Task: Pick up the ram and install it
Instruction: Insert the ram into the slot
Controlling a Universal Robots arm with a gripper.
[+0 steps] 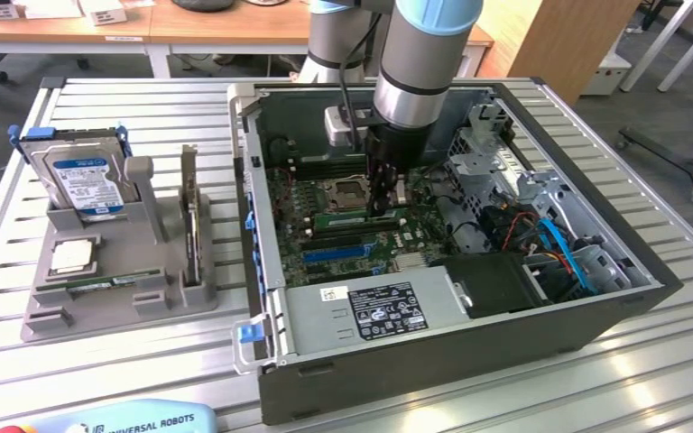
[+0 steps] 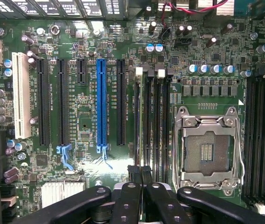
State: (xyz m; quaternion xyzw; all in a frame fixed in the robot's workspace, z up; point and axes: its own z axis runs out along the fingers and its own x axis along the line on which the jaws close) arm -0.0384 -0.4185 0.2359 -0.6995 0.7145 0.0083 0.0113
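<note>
The ram (image 1: 344, 219) is a thin green stick standing on edge over the memory slots, just in front of the empty CPU socket (image 1: 349, 191) inside the open computer case (image 1: 443, 361). My gripper (image 1: 383, 209) reaches straight down into the case and is shut on the ram. In the wrist view the ram (image 2: 140, 135) runs as a narrow line along the slot nearest the blue slot side. It leads away from my gripper (image 2: 140, 176), whose two black fingertips sit close together. The CPU socket (image 2: 209, 149) lies beside those slots.
A grey holder (image 1: 118, 307) on the exterior view's left carries a silver hard drive (image 1: 82, 176) with a blue label, an upright dark card (image 1: 189, 216) and a flat green stick (image 1: 94, 285). Cables and a drive cage (image 1: 540, 244) crowd the case's right; the power supply (image 1: 364, 311) sits in front.
</note>
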